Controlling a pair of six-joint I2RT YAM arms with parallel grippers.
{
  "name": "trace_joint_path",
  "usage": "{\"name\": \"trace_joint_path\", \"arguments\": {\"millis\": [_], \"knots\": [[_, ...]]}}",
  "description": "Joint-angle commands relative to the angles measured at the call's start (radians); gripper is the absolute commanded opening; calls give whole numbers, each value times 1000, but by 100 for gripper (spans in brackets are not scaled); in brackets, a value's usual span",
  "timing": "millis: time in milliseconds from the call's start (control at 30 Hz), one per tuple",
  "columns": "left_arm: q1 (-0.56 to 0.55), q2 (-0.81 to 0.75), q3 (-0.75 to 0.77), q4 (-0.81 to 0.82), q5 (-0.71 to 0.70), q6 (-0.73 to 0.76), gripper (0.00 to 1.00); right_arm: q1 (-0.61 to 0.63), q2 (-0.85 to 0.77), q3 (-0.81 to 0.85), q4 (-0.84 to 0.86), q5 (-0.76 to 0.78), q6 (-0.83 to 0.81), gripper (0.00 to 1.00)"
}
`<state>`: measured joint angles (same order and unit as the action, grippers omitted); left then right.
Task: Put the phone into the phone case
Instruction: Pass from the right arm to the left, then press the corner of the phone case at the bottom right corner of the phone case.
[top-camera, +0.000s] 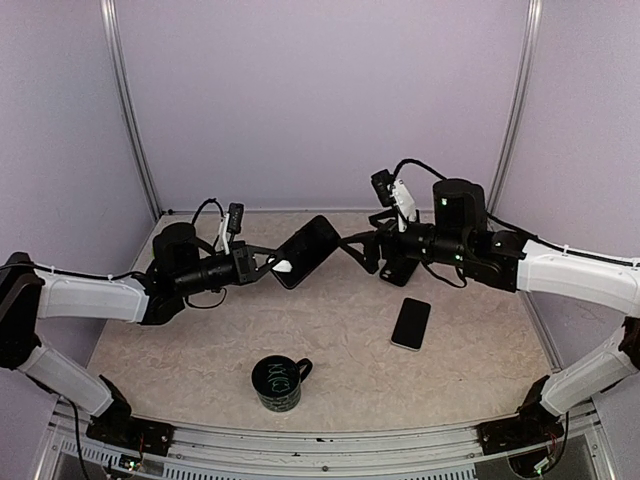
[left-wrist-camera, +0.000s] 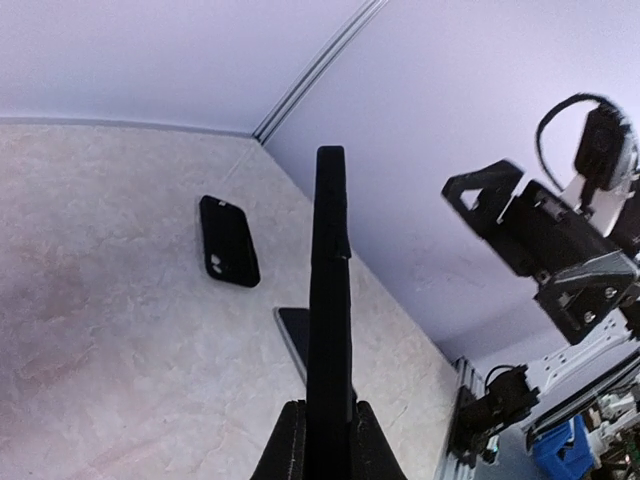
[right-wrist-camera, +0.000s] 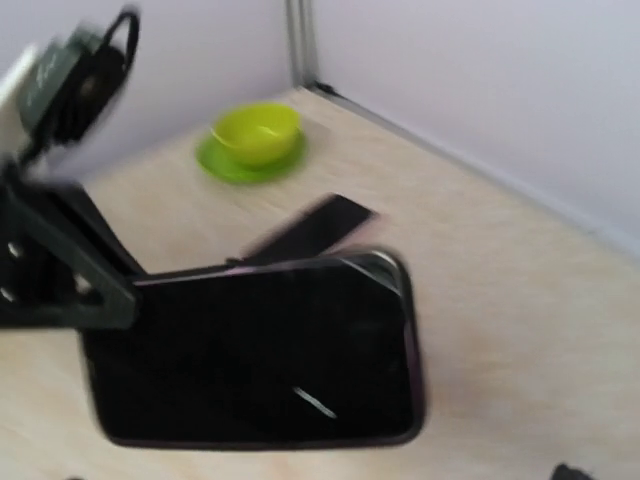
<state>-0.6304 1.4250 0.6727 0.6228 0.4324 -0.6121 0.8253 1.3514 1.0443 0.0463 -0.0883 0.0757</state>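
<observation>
Clamped edge-on in the left gripper (left-wrist-camera: 328, 422), the phone case (left-wrist-camera: 330, 350) is held aloft, with the phone (right-wrist-camera: 260, 360) judged only part-seated; one end is left to be pressed home. The right gripper (top-camera: 362, 255) is spread, empty.

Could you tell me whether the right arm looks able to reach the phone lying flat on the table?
Probably yes: the phone lies uncovered with nothing against it, and the right claw, hovering just beyond it, looks open and empty.
</observation>
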Motion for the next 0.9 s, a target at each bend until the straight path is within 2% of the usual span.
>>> {"name": "trace_joint_path", "arguments": {"millis": [0, 133, 333, 467, 767, 867], "knots": [[3, -44, -47, 439, -25, -157, 0, -54, -10, -60, 158, -264, 396, 99], [-19, -38, -95, 609, -61, -206, 0, -58, 48, -73, 258, -356, 543, 93], [-95, -22, -78, 625, -115, -143, 0, -53, 162, -100, 498, -514, 734, 85], [-110, -7, -85, 677, -141, -150, 0, -29, 198, -96, 559, -508, 756, 81], [-153, -9, -82, 644, -194, -79, 0, 28, 266, -81, 671, -531, 819, 75], [-158, -9, -86, 643, -203, -74, 0, 38, 288, -66, 687, -543, 829, 68]]}}
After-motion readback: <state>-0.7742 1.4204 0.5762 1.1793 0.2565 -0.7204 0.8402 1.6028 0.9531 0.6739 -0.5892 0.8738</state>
